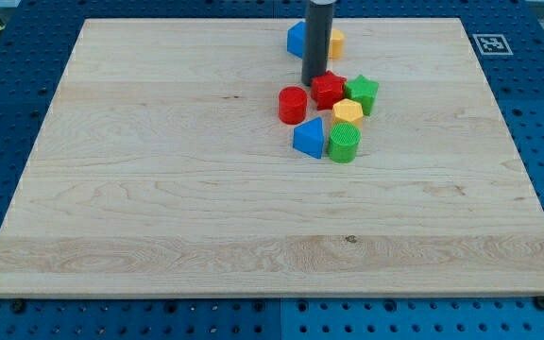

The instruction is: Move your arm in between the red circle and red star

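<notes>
My tip [312,83] rests on the table [159,189] just beyond the red star [328,90], at that star's upper-left edge; the red circle [292,104] sits to the star's left, slightly nearer.

Green star [362,93], yellow hexagon [348,111], green cylinder [344,142] and blue triangle [310,138] sit on the wooden board [159,189]; blue [296,39] and yellow [335,42] blocks up top.

Red circle [292,104] beside red star [328,90]

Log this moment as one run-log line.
my tip: above gap, touching red star | red circle: lower left | status: nearly between
</notes>
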Tool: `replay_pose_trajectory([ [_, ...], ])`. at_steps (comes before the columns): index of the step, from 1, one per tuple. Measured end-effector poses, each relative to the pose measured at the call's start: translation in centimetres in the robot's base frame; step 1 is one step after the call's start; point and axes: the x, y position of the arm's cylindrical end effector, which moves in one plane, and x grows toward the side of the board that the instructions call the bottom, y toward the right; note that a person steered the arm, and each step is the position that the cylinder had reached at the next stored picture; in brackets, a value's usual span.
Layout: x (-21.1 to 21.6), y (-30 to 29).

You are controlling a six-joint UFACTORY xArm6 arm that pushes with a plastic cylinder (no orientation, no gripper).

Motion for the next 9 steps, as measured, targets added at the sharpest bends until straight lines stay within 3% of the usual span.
replay_pose_trajectory([
  [2,-0.8,6.6],
  [4,-0.8,9.3],
  [7,-0.6,-0.2],
  [9,4.5,-1.2],
])
